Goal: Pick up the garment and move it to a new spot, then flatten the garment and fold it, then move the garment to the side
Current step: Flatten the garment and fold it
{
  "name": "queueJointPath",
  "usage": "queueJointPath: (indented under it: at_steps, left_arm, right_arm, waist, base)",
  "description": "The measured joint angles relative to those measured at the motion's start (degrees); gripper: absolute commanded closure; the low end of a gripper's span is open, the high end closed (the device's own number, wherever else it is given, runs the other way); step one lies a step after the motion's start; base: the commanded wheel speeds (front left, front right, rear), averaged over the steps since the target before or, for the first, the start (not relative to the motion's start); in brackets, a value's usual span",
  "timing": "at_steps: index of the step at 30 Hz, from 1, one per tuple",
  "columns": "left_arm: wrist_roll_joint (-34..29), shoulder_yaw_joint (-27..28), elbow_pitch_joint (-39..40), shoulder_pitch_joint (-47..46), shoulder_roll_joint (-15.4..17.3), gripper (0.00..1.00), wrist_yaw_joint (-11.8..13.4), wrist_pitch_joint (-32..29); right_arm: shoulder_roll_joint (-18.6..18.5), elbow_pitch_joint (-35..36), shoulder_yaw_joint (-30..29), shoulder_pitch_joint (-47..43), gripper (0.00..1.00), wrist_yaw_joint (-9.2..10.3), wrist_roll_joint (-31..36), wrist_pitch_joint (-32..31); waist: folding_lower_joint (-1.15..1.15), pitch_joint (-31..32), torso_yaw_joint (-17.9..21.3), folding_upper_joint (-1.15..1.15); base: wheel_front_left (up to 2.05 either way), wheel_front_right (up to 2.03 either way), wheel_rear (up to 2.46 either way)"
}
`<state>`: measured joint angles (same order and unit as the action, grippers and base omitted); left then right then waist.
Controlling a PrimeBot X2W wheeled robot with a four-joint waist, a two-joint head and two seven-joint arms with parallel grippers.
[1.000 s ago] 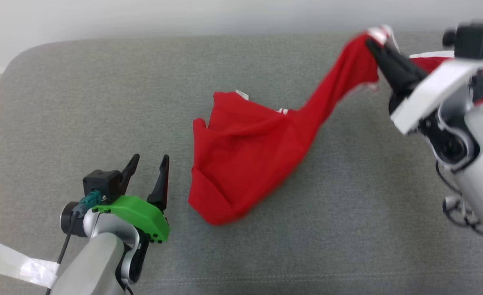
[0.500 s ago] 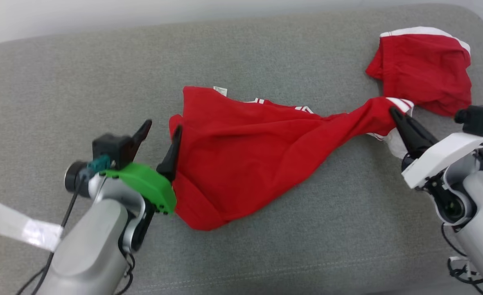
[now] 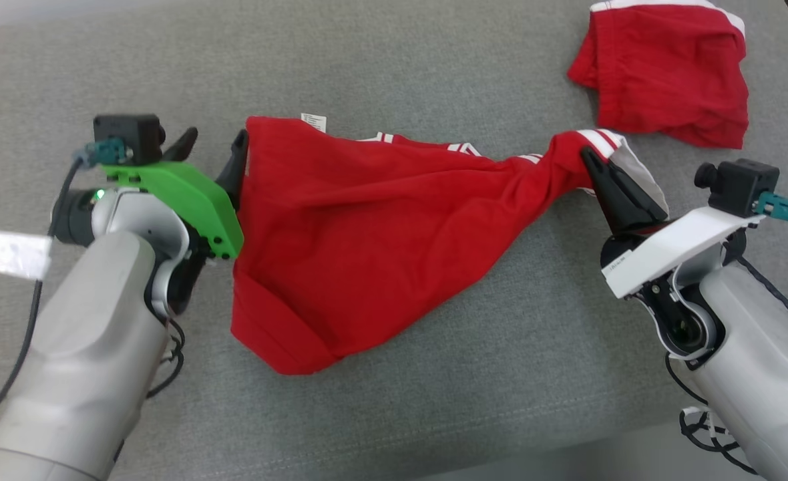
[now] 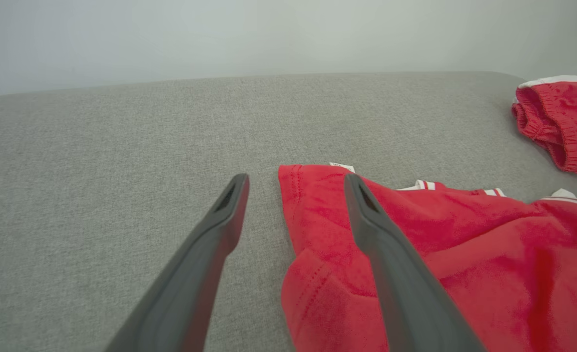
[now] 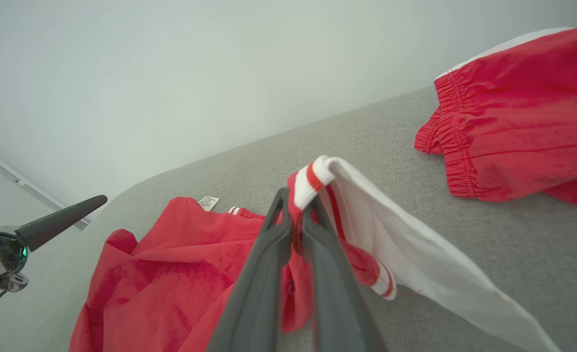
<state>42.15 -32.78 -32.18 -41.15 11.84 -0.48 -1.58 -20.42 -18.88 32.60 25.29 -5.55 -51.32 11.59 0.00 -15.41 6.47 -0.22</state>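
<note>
The garment (image 3: 367,227) is a red shirt with white-and-red striped trim, lying crumpled on the grey padded surface (image 3: 434,53) and pulled out toward the right. My right gripper (image 3: 586,157) is shut on its striped, white-lined end, which the right wrist view shows pinched between the fingers (image 5: 297,198) well above the surface. My left gripper (image 3: 215,137) stands open at the garment's left edge. In the left wrist view (image 4: 297,178) one finger lies over the red cloth (image 4: 464,244) and the other over bare grey surface.
A second red garment (image 3: 668,73) with an elastic waistband lies bunched at the far right, apart from the shirt; it also appears in both wrist views (image 4: 562,122) (image 5: 513,122). The surface's front edge (image 3: 567,447) runs along the lower right. A pale wall rises behind.
The head camera has tilted down. My right gripper has brought the garment's end down from high in the air but still holds it well above the surface. My left gripper has moved up to the garment's left edge.
</note>
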Motion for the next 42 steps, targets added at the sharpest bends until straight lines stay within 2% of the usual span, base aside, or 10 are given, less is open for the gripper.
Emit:
queueJointPath:
  at_steps: [9, 17, 30, 31, 32, 33, 34, 35, 36, 42]
  left_arm:
    - [0.3, -0.1, -6.4, -5.0, -0.2, 0.00, -0.6, -3.9]
    - [2.5, 3.0, -11.7, -8.3, -0.1, 0.00, -1.3, -3.9]
    - [3.1, 3.5, -17.6, -11.1, -0.8, 0.00, -1.9, -3.4]
    - [3.1, 3.5, -17.9, -11.3, -0.9, 0.03, -2.2, -3.3]
    - [3.1, 3.4, -18.3, -11.5, -1.1, 0.22, -2.4, -3.3]
    - [3.1, 3.4, -18.8, -11.7, -1.3, 0.52, -2.6, -3.3]
    - [3.1, 3.4, -19.1, -11.8, -1.6, 0.61, -2.7, -3.3]
    - [3.1, 3.2, -19.4, -11.8, -1.8, 0.78, -3.1, -2.8]
    - [3.1, 3.1, -19.6, -11.8, -2.1, 1.00, -3.4, -2.8]
    - [3.0, 2.9, -21.1, -12.0, -2.8, 1.00, -4.1, -1.3]
  right_arm:
    - [1.9, 1.5, 2.1, 2.8, 1.00, -0.44, 2.6, 0.6]
    - [2.9, 1.3, 2.7, 3.5, 1.00, -0.48, 3.0, 1.4]
    - [4.2, 0.5, 2.9, 3.7, 1.00, -0.92, 3.6, 1.6]
    - [4.2, 0.4, 2.9, 3.7, 1.00, -0.98, 3.6, 1.6]
    - [4.2, 0.3, 2.9, 3.7, 1.00, -0.98, 3.7, 1.7]
    - [4.2, 0.1, 2.9, 3.7, 1.00, -0.98, 3.9, 2.0]
    - [4.2, -0.1, 2.9, 3.7, 1.00, -0.98, 4.0, 2.1]
    - [4.2, -0.4, 2.9, 3.7, 1.00, -0.98, 4.1, 2.1]
    - [4.2, -0.6, 2.9, 3.7, 1.00, -0.98, 4.3, 2.1]
    - [4.2, -1.5, 2.6, 3.7, 1.00, -0.98, 4.5, 2.1]
  waist:
    - [0.00, -3.8, 3.5, 0.00]
    - [0.00, -6.4, 7.2, 0.00]
    - [0.00, -8.1, 8.8, 0.00]
    - [0.00, -8.1, 8.8, 0.00]
    - [0.00, -8.1, 8.9, 0.00]
    - [0.00, -8.1, 8.9, 0.00]
    - [0.00, -8.1, 8.9, 0.00]
    - [0.00, -7.9, 8.8, 0.00]
    - [0.00, -7.8, 8.8, 0.00]
    - [0.00, -6.7, 8.4, 0.00]
  base:
    - [0.00, 0.00, 0.00]
    - [0.00, 0.00, 0.00]
    - [0.00, 0.00, 0.00]
    - [0.00, 0.00, 0.00]
    - [0.00, 0.00, 0.00]
    - [0.00, 0.00, 0.00]
    - [0.00, 0.00, 0.00]
    - [0.00, 0.00, 0.00]
    - [0.00, 0.00, 0.00]
    - [0.00, 0.00, 0.00]
